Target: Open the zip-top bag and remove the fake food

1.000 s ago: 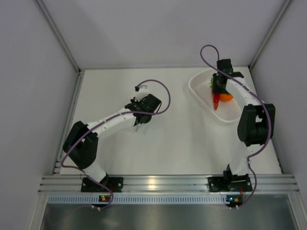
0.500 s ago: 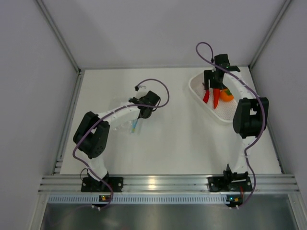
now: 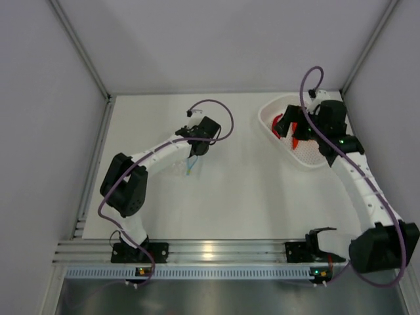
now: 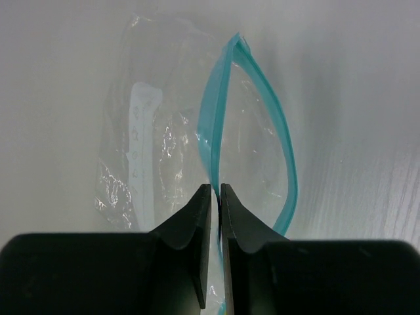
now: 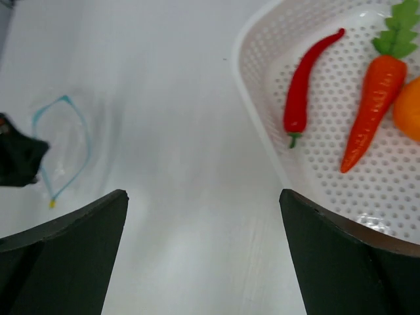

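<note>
Nearest the bases, the bag point(image 4: 164, 151) has its mouth held up off the table point(image 4: 367, 79), gaping, nothing visible inside. The left gripper point(image 4: 216, 191) pinches its zip strip point(image 4: 275, 118), jaws all but together, likely to hold it up. Farther right, the right gripper point(image 5: 203, 197) hangs spread wide and empty by the basket point(image 5: 249, 98). Chili point(image 5: 303, 82), carrot point(image 5: 374, 98) and orange point(image 5: 410, 115) lie inside, so emptying looks done.

1 zip-top bag point(image 4: 157, 131), 1 chili pepper point(image 5: 303, 79), 1 carrot point(image 5: 371, 111), 1 orange point(image 5: 409, 111), 1 white basket point(image 5: 321, 197)
</note>
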You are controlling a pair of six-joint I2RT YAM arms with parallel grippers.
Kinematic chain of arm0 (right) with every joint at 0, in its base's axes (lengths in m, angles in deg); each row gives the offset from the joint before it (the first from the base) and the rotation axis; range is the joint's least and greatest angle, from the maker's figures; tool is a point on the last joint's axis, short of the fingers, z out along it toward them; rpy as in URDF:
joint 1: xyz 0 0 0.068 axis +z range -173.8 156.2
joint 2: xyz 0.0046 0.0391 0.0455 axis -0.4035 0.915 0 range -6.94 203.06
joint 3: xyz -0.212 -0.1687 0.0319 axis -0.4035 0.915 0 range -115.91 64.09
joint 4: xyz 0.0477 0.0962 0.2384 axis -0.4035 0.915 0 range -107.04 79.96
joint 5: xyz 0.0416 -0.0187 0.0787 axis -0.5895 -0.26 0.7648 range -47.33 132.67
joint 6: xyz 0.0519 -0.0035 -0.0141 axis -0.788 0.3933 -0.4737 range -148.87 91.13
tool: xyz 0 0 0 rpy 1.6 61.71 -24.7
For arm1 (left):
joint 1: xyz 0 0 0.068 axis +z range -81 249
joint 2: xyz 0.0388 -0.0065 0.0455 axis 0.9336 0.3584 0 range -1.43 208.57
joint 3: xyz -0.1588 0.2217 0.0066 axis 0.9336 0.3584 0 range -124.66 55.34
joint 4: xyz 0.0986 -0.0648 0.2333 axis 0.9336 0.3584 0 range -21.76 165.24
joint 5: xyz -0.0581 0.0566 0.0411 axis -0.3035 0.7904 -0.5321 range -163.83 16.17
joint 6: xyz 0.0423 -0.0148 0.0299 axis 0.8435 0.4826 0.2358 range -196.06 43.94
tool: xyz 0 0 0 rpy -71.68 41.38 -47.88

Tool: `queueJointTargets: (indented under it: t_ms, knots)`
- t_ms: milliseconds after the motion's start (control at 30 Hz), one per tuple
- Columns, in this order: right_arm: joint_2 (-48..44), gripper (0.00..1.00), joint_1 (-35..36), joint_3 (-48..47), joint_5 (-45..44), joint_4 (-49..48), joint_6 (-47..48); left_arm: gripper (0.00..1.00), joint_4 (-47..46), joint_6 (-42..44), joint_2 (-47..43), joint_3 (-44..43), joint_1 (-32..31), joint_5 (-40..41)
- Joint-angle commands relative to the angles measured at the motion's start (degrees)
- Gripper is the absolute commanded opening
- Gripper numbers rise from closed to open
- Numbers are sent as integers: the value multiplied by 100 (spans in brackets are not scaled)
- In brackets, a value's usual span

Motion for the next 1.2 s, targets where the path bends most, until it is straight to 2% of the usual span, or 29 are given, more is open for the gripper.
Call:
queueJointTargets:
  t_ms: [0, 33, 100, 133, 233, 333, 400, 433, 467, 500, 667, 733, 867, 1000, 1100, 1167]
  knots:
    - [-984, 99, -23, 985, 1380, -1349, -927, 17, 48, 37, -63, -218, 47, -108]
    - [-1118, 99, -15, 1040, 1416, -1306, -919, 26, 48, 37, -98, -209, 39, -143]
    - [-1381, 99, -15, 1040, 1434, -894, -858, 35, 57, 11, -185, -201, 56, -275]
    - [-1461, 99, -15, 962, 1399, -719, -735, 43, 48, 11, -247, -183, 47, -301]
    - [-1821, 99, -6, 882, 1135, -235, -532, 49, 48, -42, -493, -130, 47, -433]
    - [-2164, 99, -15, 812, 898, 135, -313, 63, 48, -138, -896, 18, 47, -547]
    - [-2418, 99, -6, 777, 575, 354, -260, 76, 39, -217, -1334, 124, 47, -591]
    - [-2516, 99, 3, 794, 442, 468, -277, 87, 39, -244, -1502, 264, 39, -653]
    - [-2630, 99, 20, 820, 319, 513, -312, 94, 22, -270, -1678, 335, 47, -679]
    - [-2866, 99, 55, 908, 126, 531, -321, 98, 22, -314, -2037, 405, 47, -714]
    - [-3956, 99, 187, 1452, -604, 15, -382, 98, 48, -393, -3295, 1108, 47, -793]
    - [-4466, 99, 196, 1620, -641, 3, -392, 99, 57, -428, -3989, 1450, 47, -855]
    - [-4696, 100, 196, 1270, -1026, 1072, -14, 99, 302, -393, -5088, 1900, 47, -856]
    - [-4854, 99, 407, 1041, -1633, 1680, 433, 99, 829, -43, -6020, 1962, 47, -759]
    - [-4986, 99, 433, 988, -2291, 1937, 428, 99, 1321, 221, -6425, 1839, 47, -610]
    - [-5143, 99, 486, 996, -2407, 1903, 591, 99, 1445, 545, -6784, 1856, 39, -583]
